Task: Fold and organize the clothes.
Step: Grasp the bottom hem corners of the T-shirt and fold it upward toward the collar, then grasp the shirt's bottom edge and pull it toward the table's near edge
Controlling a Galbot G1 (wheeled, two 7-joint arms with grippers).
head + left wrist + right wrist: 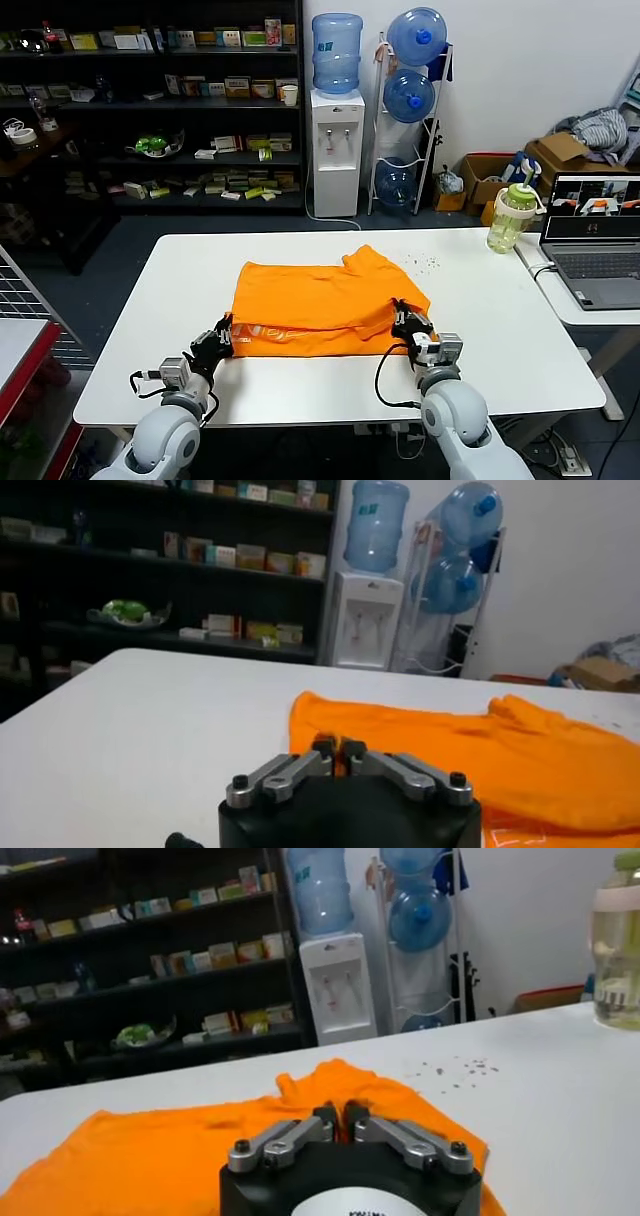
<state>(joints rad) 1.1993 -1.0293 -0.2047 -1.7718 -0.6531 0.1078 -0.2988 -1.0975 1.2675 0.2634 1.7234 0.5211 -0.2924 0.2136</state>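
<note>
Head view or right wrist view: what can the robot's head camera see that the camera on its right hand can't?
Only the head view shows the laptop on the side table, the left gripper at the orange T-shirt's near left corner, and the white lettering along its near edge. Only the right wrist view shows the right gripper up close, fingertips together on the shirt. Both show the shirt on the white table, the water dispenser, the shelves and the green-lidded bottle.
</note>
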